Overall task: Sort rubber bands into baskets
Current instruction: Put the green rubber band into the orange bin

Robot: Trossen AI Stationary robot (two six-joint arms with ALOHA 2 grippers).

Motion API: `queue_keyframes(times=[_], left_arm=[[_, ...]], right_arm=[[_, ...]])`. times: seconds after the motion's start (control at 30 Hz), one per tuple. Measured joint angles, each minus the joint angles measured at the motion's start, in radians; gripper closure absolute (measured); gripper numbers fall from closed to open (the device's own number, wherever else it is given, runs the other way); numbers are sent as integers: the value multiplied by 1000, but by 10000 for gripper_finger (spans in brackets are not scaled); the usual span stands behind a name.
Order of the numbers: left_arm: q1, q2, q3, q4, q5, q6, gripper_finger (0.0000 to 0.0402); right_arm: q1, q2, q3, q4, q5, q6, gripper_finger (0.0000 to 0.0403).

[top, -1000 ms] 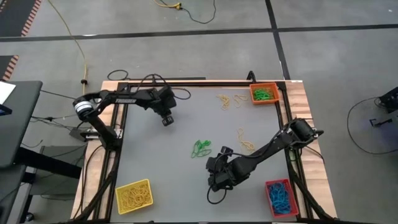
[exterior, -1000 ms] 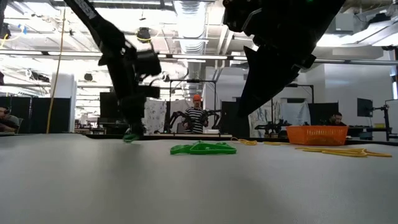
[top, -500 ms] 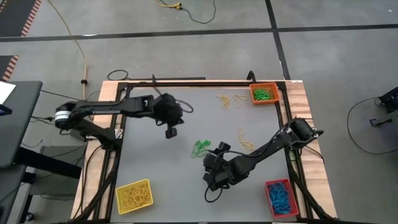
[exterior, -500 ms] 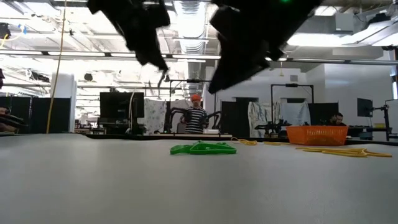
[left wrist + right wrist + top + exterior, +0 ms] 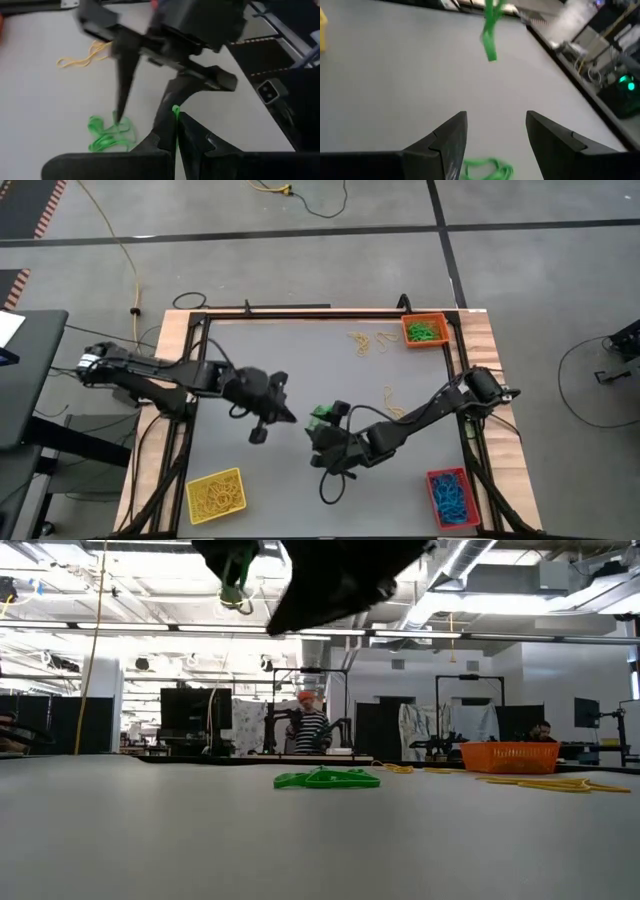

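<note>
My left gripper (image 5: 289,417) is shut on one green rubber band (image 5: 490,35) and hangs high over the middle of the table, just left of a pile of green rubber bands (image 5: 321,416) lying on the grey mat. My right gripper (image 5: 323,430) stands open above that pile (image 5: 487,170) and touches nothing. Three baskets stand at the table's edges: an orange one (image 5: 425,330) with green bands at the far right, a yellow one (image 5: 215,495) with yellow bands at the near left, and a red one (image 5: 450,498) with blue bands at the near right. My left gripper pinches the green band (image 5: 175,111) between its two fingertips. The fingers slant downward, coming from the table's left. The band hangs slack below them (image 5: 236,582), clear of the table.
Loose yellow rubber bands lie at the far side near the orange basket (image 5: 366,342) and right of the middle (image 5: 395,408). The two grippers are close together over the middle of the table. A black frame runs round the mat.
My left gripper has risen from the mat at the far left and swung toward the middle and the near edge, lifting the green band clear. My right gripper has moved a little toward the far left, over the green pile, and tipped upward, staying open.
</note>
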Motion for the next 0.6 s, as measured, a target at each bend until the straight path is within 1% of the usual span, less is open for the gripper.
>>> queue_keyframes(times=[0.07, 0.17, 0.27, 0.33, 0.47, 0.5, 0.6], left_arm=[[-36, 4, 0, 4, -36, 0, 401], [-71, 6, 0, -1, -75, -4, 401], [-93, 13, 0, 1, -80, -23, 401], [-107, 13, 0, 3, -110, -33, 401], [-127, 12, -1, 17, -132, -37, 401], [-129, 12, -1, 29, -132, -42, 401], [-139, 12, -1, 58, -129, -44, 401]], right_arm=[[0, 0, 0, 55, -16, -71, 170], [0, 0, 0, 127, -99, -166, 170], [0, 0, 0, 173, -136, -202, 170], [1, 0, 0, 188, -149, -215, 170], [-7, 0, 0, 243, -270, -256, 170], [-7, 1, 0, 262, -286, -257, 170], [-9, 2, 0, 298, -289, -269, 170]])
